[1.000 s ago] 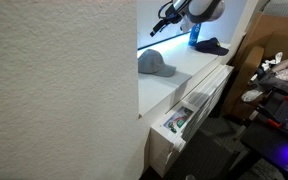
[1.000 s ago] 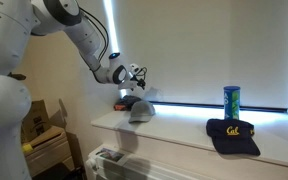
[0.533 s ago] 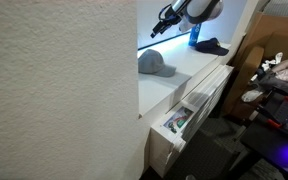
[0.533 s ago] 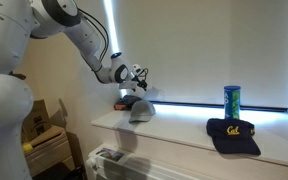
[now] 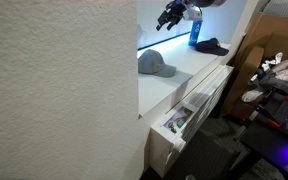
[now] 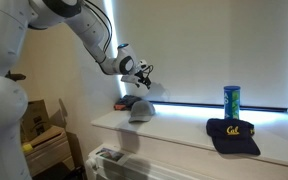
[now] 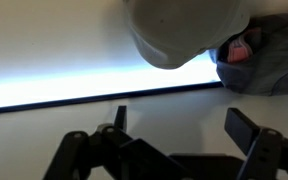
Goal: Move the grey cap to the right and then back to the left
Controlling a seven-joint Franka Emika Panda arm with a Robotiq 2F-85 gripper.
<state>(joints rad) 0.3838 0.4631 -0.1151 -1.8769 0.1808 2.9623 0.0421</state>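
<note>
Wrist view is showing you the gripper [image 7: 176,118] nearest the lens, its jaws standing wide apart with nothing between them. Just beyond them the grey cap [image 7: 189,30] is lying dome up on the white ledge [image 7: 54,45], clear of both fingers, so you are holding nothing. A dark bundle with a red patch [image 7: 252,55] is sitting close beside the grey cap; I cannot tell whether they are touching.

In an exterior view the gripper [image 6: 142,73] is hovering above the grey cap, apart from its crown. That height, I judge, is giving you room to line up over the soft dome, and the wide jaws are suiting a crown that will likely squash when pinched.

Farther along the ledge a dark cap lettered in yellow [image 6: 233,135] is resting flat and a blue bottle [image 6: 232,101] is standing upright behind it. Both are well apart from the grey cap, leaving bare sill between for the move.

Behind them a drawn blind [image 6: 204,45] is glowing along its lower edge. In an exterior view a cardboard box [image 5: 274,50] is standing in the room beyond the ledge.
</note>
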